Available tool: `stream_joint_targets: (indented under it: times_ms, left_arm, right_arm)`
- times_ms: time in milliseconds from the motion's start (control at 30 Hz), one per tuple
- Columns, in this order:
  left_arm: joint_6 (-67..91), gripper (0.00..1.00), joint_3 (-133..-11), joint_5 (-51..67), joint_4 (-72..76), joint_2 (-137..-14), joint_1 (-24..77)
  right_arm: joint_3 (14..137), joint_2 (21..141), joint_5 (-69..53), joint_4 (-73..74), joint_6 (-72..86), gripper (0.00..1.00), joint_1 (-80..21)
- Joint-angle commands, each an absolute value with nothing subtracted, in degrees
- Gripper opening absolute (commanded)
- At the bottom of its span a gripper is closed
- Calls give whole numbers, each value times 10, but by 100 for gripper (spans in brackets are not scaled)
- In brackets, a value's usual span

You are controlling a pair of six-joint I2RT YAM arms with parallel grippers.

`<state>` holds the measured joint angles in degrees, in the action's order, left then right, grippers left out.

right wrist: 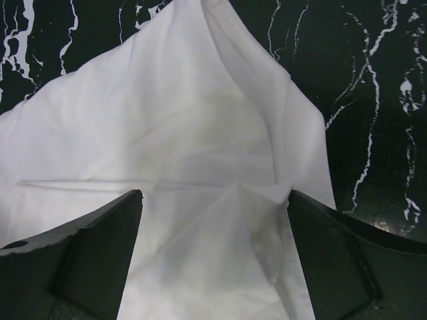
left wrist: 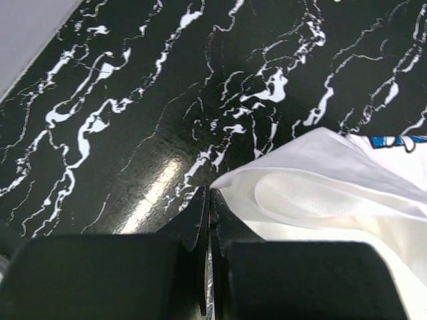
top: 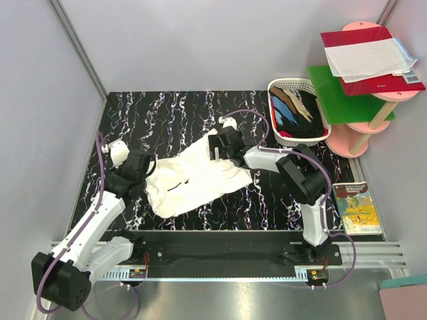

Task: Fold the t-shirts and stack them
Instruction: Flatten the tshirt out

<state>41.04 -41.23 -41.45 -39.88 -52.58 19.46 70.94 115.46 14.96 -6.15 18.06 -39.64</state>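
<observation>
The white t-shirt [top: 197, 177] lies crumpled in the middle of the black marbled table [top: 160, 113], print side mostly hidden. A bit of blue print shows in the left wrist view [left wrist: 400, 142]. My left gripper [top: 148, 168] is at the shirt's left edge. In the left wrist view its jaws [left wrist: 211, 192] are shut, with the white cloth's [left wrist: 320, 187] corner meeting the tips. My right gripper [top: 220, 150] is over the shirt's far right part. In the right wrist view it [right wrist: 213, 193] is open wide, with a raised peak of white cloth [right wrist: 200, 120] between its fingers.
A white plastic basket [top: 280, 87] with dark, blue and tan shirts [top: 297, 110] stands at the back right. Beyond it is a pink and green stand [top: 347, 100] bearing a red folder [top: 373, 83] and white paper [top: 367, 57]. A book [top: 357, 208] lies at the right.
</observation>
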Motion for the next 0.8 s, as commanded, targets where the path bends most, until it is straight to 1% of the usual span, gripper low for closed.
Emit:
stream_joint_targets:
  times_ms: [0, 33, 100, 133, 167, 267, 300, 500, 767]
  left_arm:
    - [446, 0, -419, -475, -417, -498, 182]
    - [460, 0, -417, -486, -426, -489, 180]
    - [476, 0, -404, -501, -435, -452, 178]
    - [485, 0, -399, -516, -439, -438, 178]
    - [491, 0, -394, -523, -443, -410, 177]
    - [502, 0, -377, -538, -445, -378, 176]
    - [503, 0, -374, -541, -445, -377, 176]
    - [517, 0, -384, -549, -454, -434, 169]
    - [513, 0, -384, -529, -431, -483, 145]
  right_arm:
    - [771, 1207, 106, -47, 165, 92, -386]
    - [782, 1216, 99, -30, 163, 90, -382]
    - [814, 1243, 70, -16, 155, 49, -379]
    - [823, 1249, 69, -5, 157, 22, -377]
    - [836, 1254, 72, -3, 161, 0, -374]
    - [843, 1259, 100, 14, 164, 0, -366]
    - [842, 1254, 128, 14, 164, 0, -363]
    - [804, 1208, 237, 26, 170, 0, -317]
    - [728, 1150, 273, 39, 198, 0, -241]
